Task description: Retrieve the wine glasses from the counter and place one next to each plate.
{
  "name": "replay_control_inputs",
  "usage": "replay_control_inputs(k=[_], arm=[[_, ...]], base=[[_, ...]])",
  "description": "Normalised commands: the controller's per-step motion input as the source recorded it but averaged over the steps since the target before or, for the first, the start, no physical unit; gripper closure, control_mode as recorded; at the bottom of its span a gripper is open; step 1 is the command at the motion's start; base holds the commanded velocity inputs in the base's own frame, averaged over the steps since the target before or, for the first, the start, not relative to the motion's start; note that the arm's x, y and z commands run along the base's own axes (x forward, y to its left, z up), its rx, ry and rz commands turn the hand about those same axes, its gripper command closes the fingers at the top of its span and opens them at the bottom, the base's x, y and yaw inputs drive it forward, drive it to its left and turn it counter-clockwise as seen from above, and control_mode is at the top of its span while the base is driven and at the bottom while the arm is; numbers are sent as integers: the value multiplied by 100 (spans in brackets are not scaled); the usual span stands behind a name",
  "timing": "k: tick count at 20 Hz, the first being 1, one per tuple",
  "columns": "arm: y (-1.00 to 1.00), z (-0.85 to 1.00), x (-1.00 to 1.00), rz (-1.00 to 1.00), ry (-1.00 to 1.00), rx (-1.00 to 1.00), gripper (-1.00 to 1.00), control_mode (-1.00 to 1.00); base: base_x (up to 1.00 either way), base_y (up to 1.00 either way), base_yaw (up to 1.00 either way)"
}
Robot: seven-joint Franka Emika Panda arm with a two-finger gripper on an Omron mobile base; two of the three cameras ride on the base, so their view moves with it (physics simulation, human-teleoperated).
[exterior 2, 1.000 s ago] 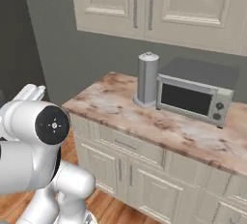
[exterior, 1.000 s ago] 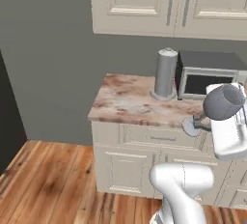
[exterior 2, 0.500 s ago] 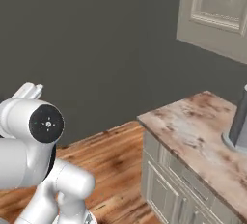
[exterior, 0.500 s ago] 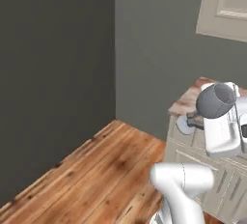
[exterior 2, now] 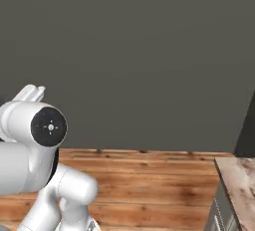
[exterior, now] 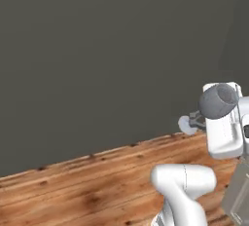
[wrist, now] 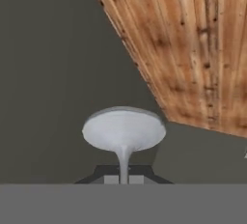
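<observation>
My gripper [wrist: 124, 178] is shut on the thin stem of a translucent grey-blue wine glass [wrist: 124, 130], whose round flat foot points away from the hand. In the left base view the same wine glass [exterior: 185, 124] sticks out sideways to the left of the gripper [exterior: 195, 121], held in the air above the wooden floor, in front of a dark grey wall. A corner of the marbled counter [exterior 2: 240, 181] shows at the lower right of the right base view. The plates are out of view.
A plain dark grey wall [exterior: 107, 54] fills the background, with wooden plank floor [exterior 2: 149, 180] below it. A cream cabinet side [exterior 2: 219, 217] stands under the counter corner. A grey cabinet edge [exterior: 239, 196] sits at the lower right of the left base view.
The whole picture has swept sideways as the base turned: counter, microwave and wall cabinets slid off to the right, wall and floor took their place. The glass stays in the gripper.
</observation>
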Motion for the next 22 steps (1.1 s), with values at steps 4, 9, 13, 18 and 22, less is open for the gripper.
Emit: replay_control_inputs(k=[4,9,13,18,22], arm=[[0,0,0,0,0,0,100,100],[0,0,0,0,0,0,100,100],[0,0,0,0,0,0,100,100],[0,0,0,0,0,0,100,100],[0,0,0,0,0,0,100,100]], base=[[0,0,88],[0,0,88],[0,0,88],[0,0,85],[13,-4,75]])
